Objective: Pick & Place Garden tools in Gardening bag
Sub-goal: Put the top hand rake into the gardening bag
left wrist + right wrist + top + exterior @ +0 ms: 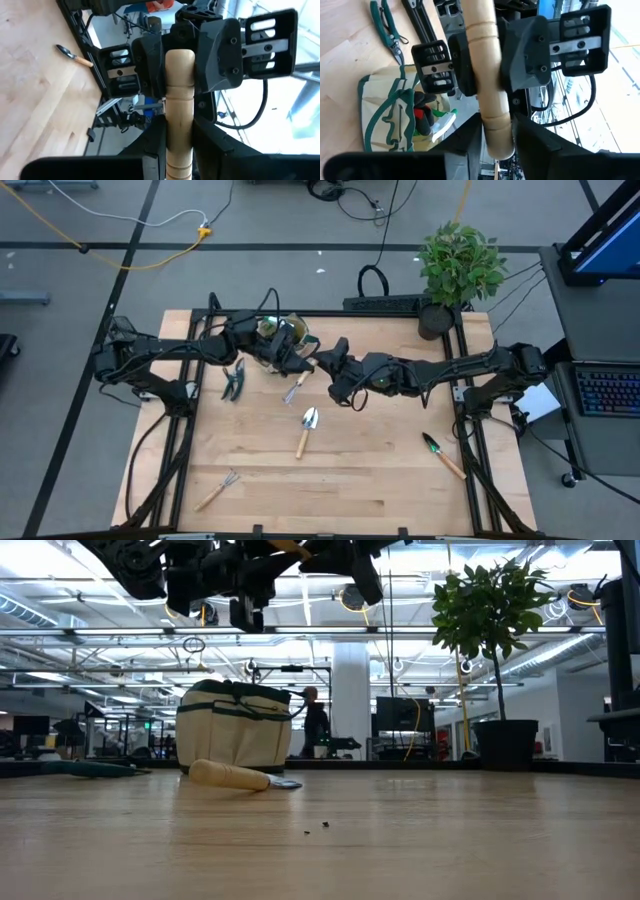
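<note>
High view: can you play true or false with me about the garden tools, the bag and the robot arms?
1. The pruning shears are inside the gardening bag. False: they lie on the table beside it.
2. The left gripper is shut on a wooden handle. True.
3. The silver trowel lies on the table. True.
4. The potted plant stands in the middle of the table. False: it stands at the far right corner.
5. The bag is empty. False: red-black gloves show inside it.
</note>
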